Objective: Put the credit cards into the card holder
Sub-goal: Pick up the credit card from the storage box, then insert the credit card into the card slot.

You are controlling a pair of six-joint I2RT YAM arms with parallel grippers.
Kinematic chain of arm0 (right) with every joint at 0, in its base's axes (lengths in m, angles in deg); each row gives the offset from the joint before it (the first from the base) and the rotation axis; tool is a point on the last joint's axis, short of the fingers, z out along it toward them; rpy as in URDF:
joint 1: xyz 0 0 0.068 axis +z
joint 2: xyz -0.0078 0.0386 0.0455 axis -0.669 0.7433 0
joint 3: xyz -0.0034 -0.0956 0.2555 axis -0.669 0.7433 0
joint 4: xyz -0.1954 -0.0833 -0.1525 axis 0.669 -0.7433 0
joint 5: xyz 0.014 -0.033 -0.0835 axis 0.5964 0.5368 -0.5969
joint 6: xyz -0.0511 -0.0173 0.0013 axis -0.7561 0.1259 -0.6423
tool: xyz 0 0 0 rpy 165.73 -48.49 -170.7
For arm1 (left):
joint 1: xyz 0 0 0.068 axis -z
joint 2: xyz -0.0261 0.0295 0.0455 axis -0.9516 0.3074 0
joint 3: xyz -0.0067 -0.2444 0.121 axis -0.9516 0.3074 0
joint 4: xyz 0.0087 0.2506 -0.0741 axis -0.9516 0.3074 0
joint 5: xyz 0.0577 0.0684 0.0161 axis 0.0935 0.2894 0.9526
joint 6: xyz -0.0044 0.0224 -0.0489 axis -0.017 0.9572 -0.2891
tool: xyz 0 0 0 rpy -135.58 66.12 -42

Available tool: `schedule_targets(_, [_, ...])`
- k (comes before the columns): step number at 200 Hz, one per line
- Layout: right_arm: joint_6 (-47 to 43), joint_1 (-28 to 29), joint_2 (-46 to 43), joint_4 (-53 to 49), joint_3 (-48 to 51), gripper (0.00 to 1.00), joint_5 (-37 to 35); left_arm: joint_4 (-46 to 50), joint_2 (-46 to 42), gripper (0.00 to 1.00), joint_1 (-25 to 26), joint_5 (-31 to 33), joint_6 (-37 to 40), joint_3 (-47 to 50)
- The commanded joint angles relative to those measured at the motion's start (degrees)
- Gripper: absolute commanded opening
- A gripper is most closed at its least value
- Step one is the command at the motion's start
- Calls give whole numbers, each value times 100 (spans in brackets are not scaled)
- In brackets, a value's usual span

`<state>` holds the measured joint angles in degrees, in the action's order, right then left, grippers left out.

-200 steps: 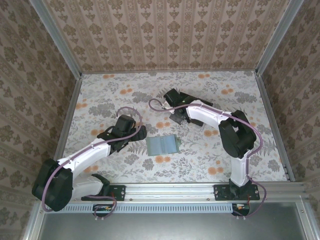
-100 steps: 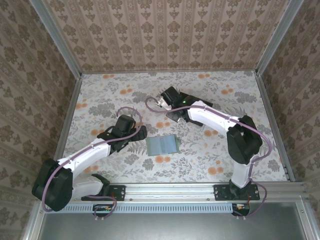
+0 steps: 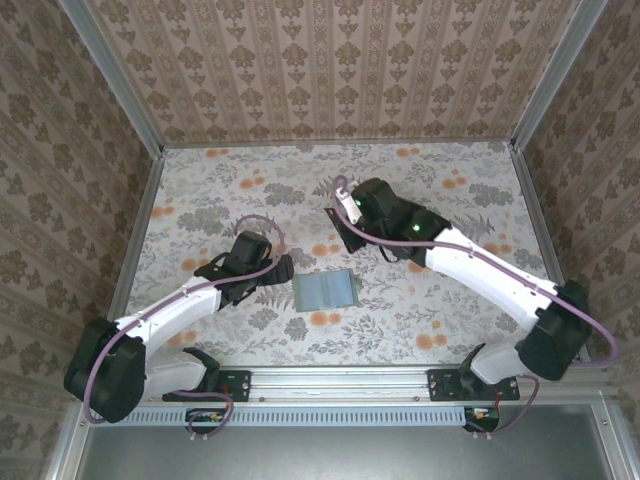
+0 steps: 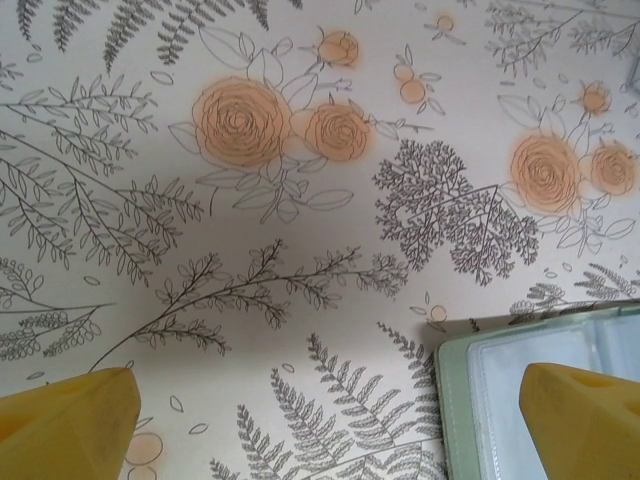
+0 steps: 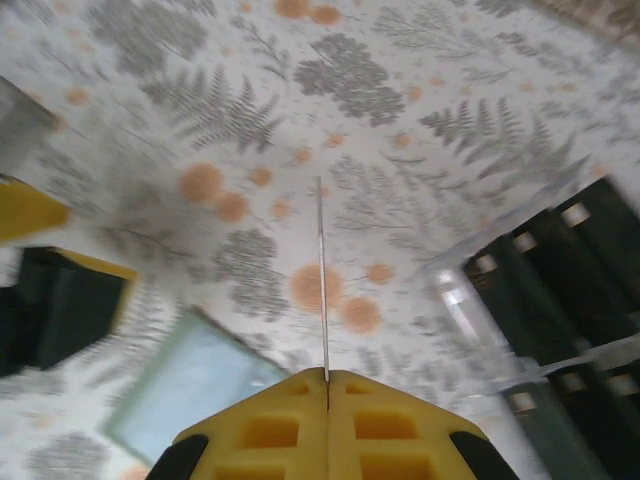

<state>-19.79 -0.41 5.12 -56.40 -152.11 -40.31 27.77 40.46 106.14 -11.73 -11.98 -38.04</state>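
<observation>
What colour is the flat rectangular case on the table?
Flat rectangular case: sage green, left wrist view.

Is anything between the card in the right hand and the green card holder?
Nothing visible: bare table separates the card in the right hand from the card holder; the open left hand sits at its left edge.
</observation>
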Motion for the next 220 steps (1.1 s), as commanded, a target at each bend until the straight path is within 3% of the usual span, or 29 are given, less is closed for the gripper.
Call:
schedule_targets(1, [1543, 24, -508, 830, 818, 0, 910, 313, -58, 100, 50, -152, 207, -84])
schedule_targets(69, [3153, 17, -967, 2033, 2547, 0, 1678, 590, 331, 100, 738, 96, 173, -276])
schedule_targets(220, [3358, -163, 397, 3014, 3197, 0, 2247, 558, 1399, 100, 1396, 827, 216, -667])
